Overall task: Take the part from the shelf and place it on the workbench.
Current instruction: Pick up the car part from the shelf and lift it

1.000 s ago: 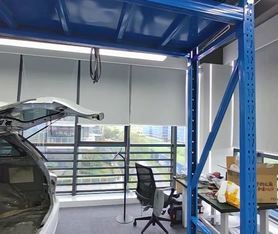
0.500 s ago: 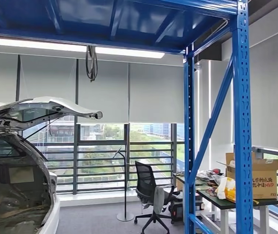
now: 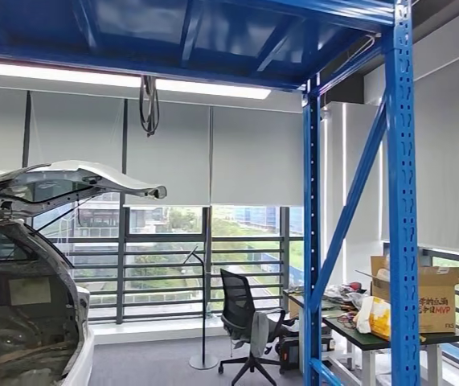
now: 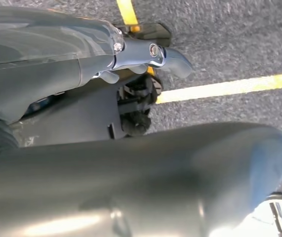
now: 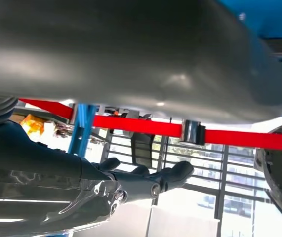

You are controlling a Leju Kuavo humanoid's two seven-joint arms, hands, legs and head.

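Two hands, both bare as far as we can see: our left hand (image 4: pixel 139 59) hangs over the grey floor (image 4: pixel 224 44) with its yellow lines, fingers loosely apart, and our right hand (image 5: pixel 142 180) reaches out flat with fingers apart, holding nothing. Left to right ahead: car (image 3: pixel 26 273), chair (image 3: pixel 239 314), blue shelf (image 3: pixel 399 201), cluttered desk (image 3: pixel 391 336) with a box (image 3: pixel 436 297). We cannot find the part; taking and placing both seem left to do
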